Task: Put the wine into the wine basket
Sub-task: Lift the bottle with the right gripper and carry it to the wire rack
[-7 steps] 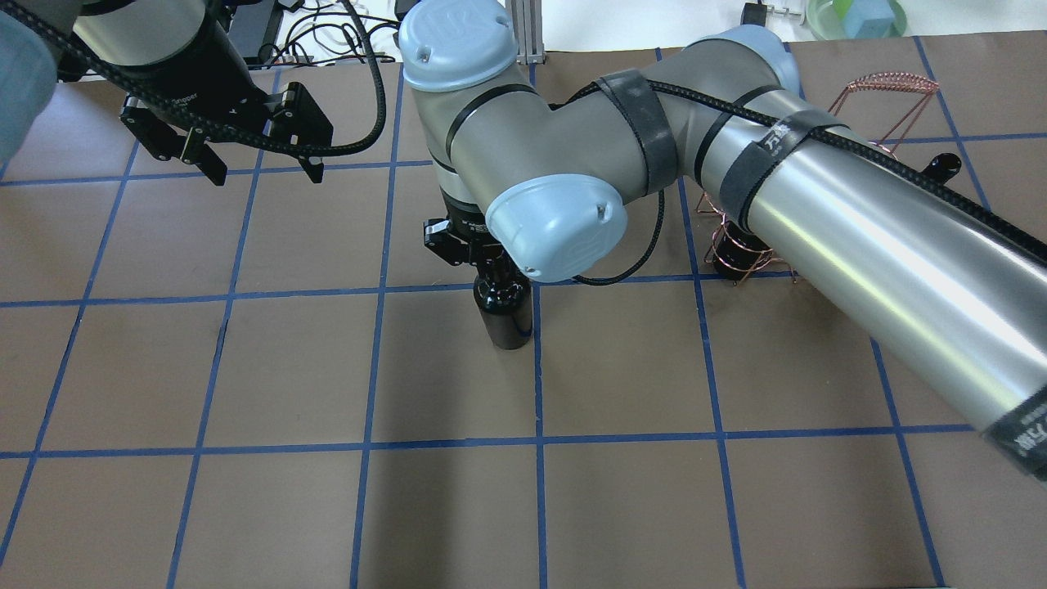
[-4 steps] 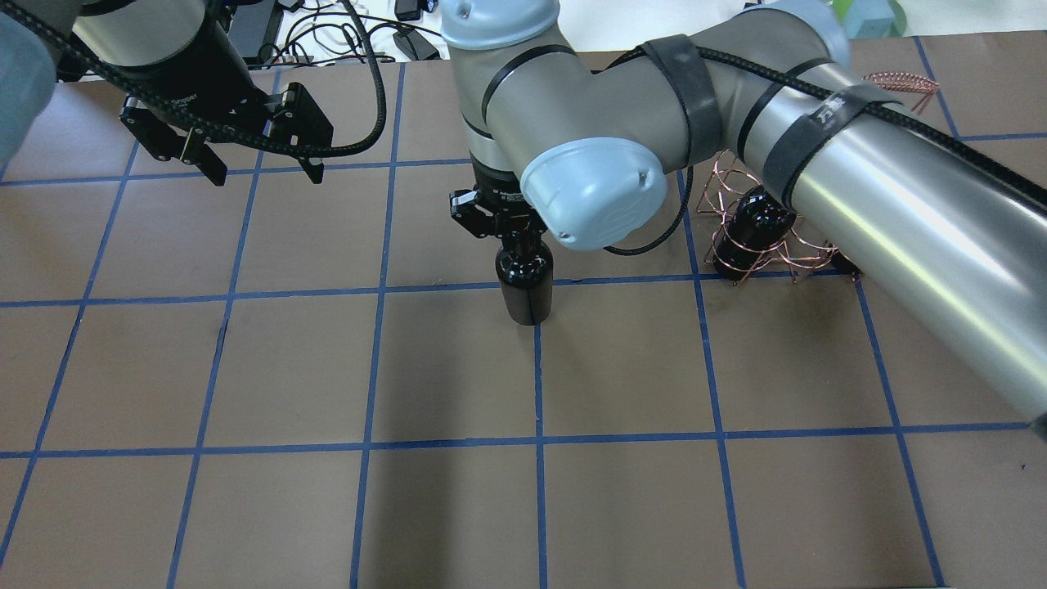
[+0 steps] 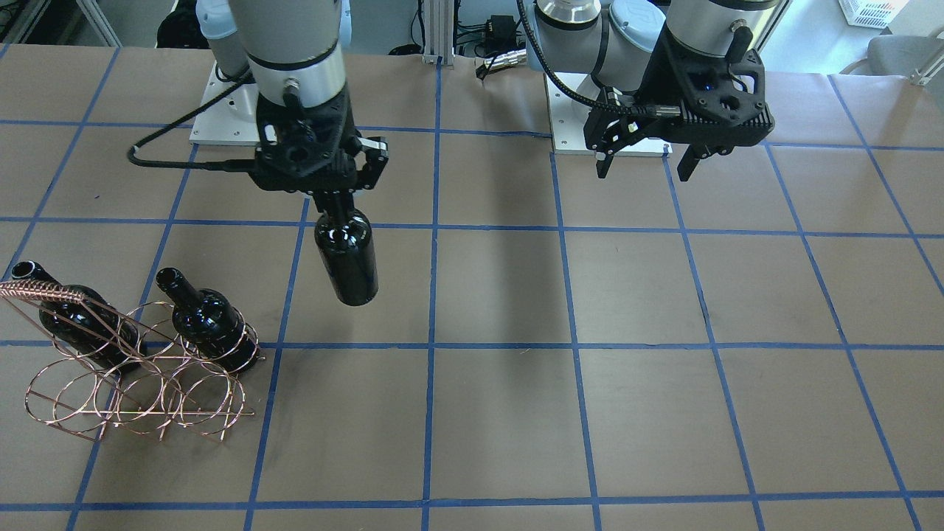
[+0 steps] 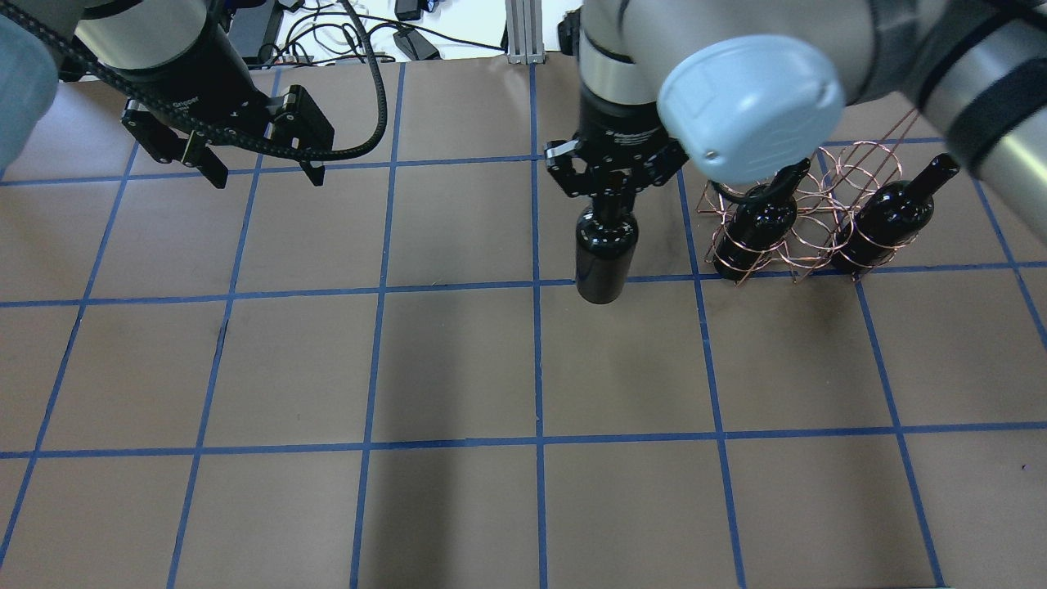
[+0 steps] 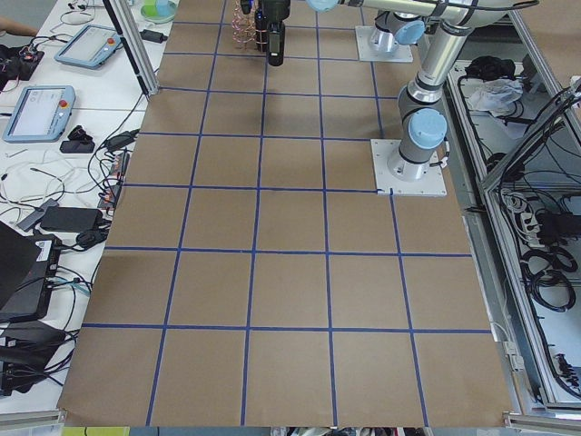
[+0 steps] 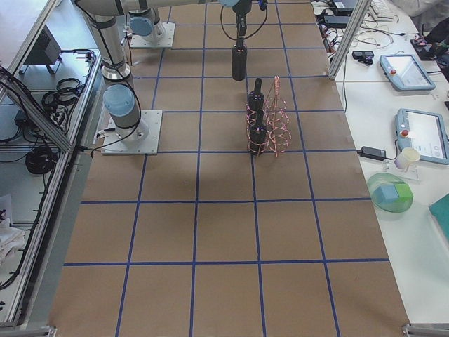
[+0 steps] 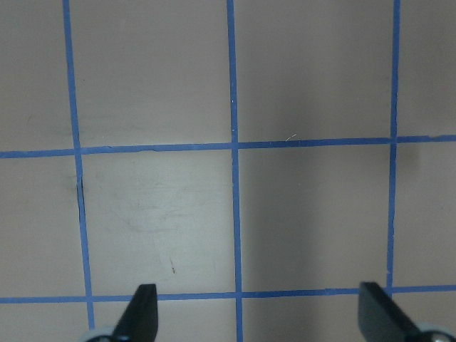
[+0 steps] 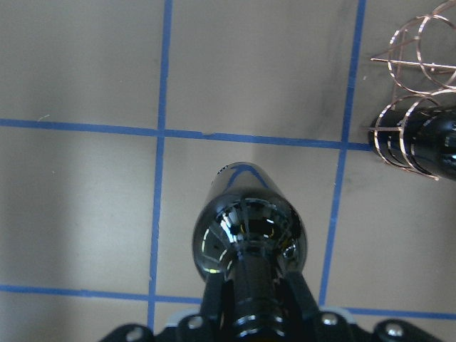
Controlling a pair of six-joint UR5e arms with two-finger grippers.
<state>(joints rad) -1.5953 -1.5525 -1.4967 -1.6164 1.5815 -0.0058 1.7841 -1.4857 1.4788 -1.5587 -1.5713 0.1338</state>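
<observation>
The right gripper [image 4: 609, 200] has its jaws clenched on the neck of a bottle [image 4: 605, 254], which hangs upright, base down, over the desk [image 4: 458, 368], near the basket [image 3: 55, 295] but apart from it, on the side toward the desk's middle. The basket stands on the desk with two more bottles [image 3: 210, 321] resting tilted in its wire loops, one at each end of the row, necks raised. The left gripper [image 4: 266, 173] hangs well apart over the robot's left half of the desk, jaws released, with only bare desk between its fingers [image 7: 146, 310] in the wrist view.
</observation>
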